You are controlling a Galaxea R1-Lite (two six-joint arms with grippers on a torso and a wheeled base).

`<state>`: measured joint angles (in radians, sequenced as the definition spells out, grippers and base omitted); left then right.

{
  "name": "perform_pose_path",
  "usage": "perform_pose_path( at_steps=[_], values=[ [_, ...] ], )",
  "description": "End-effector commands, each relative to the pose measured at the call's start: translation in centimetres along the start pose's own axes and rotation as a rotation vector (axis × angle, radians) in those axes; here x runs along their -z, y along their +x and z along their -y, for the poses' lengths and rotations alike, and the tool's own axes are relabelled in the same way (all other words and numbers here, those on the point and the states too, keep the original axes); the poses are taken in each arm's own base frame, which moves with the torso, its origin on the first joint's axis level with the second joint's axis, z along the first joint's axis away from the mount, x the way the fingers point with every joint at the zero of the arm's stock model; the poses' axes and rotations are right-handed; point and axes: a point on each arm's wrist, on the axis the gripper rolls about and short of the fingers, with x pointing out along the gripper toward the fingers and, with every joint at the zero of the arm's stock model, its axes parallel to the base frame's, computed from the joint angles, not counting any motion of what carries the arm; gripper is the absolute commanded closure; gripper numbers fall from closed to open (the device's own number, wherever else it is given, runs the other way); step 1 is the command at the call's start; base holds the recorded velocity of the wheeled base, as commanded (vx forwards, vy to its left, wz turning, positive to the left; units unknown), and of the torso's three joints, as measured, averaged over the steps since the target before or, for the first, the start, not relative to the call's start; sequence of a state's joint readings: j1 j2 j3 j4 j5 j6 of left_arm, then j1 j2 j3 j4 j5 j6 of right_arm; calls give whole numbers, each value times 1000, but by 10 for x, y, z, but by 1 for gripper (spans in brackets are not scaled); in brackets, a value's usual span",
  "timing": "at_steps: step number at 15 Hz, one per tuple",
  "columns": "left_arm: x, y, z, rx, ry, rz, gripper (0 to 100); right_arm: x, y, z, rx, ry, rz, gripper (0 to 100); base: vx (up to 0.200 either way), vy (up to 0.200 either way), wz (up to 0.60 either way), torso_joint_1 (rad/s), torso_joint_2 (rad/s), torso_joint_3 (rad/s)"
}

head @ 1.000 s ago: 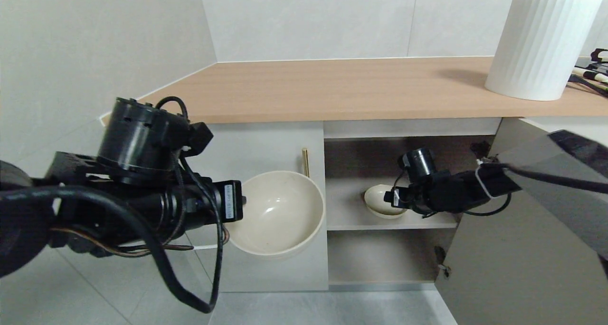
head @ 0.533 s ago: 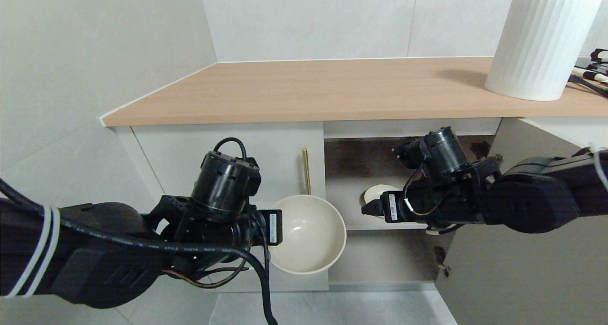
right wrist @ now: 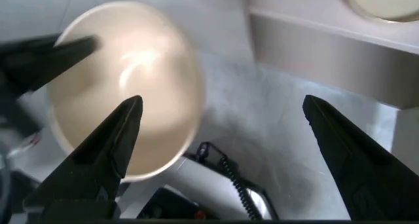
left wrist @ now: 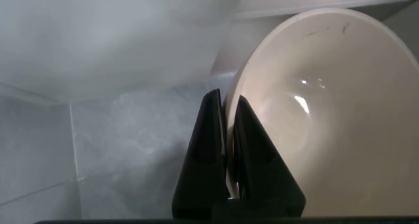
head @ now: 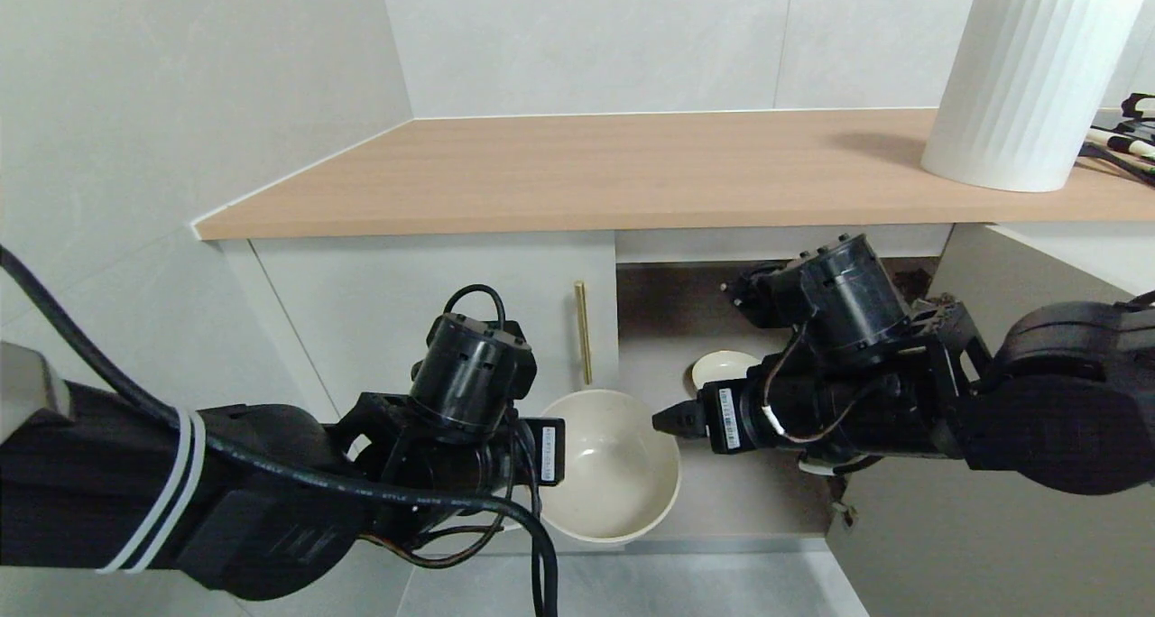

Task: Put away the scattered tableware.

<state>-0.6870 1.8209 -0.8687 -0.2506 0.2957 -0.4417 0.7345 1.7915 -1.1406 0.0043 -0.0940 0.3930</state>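
A large cream bowl (head: 609, 477) hangs tilted, its inside facing me, in front of the open cabinet's lower left corner. My left gripper (head: 543, 455) is shut on its rim. The left wrist view shows the fingers (left wrist: 211, 139) pinching the rim of the large bowl (left wrist: 321, 112). A small cream bowl (head: 722, 366) rests on the cabinet shelf (head: 645, 391). My right gripper (head: 672, 420) is open in front of the shelf, just right of the large bowl. In the right wrist view the gripper (right wrist: 221, 101) has spread fingers, with the large bowl (right wrist: 124, 86) beyond and the small bowl (right wrist: 383, 1) on the shelf.
The left cabinet door is shut, with a gold handle (head: 583, 333); the right door (head: 947, 518) stands open. A white ribbed cylinder (head: 1029, 85) and some utensils (head: 1132, 134) sit on the wooden counter (head: 586, 170). Grey floor tiles lie below.
My left arm has carried the large bowl right and down to the cabinet opening. My right arm has drawn back out of the cabinet, leaving the small bowl on the shelf.
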Motion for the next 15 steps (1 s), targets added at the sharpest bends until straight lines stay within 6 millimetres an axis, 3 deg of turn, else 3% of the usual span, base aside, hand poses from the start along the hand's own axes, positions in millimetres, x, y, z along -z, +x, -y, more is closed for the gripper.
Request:
perform_pose_path(
  at_steps=[1, 7, 8, 15],
  values=[
    [2, -1, 3, 6, 7, -2, 100, 12, 18, -8, -1, -8, -53, 0, 0, 0, 0, 0, 0, 0],
    [1, -3, 4, 12, 8, 3, 100, 18, 41, -9, 13, 18, -74, 0, 0, 0, 0, 0, 0, 0],
    [1, -3, 4, 12, 8, 1, 100, 17, 42, -10, 7, 47, -58, 100, 0, 0, 0, 0, 0, 0],
    [1, -2, 4, 12, 8, 1, 100, 17, 43, -10, 6, 51, -55, 100, 0, 0, 0, 0, 0, 0]
  ],
)
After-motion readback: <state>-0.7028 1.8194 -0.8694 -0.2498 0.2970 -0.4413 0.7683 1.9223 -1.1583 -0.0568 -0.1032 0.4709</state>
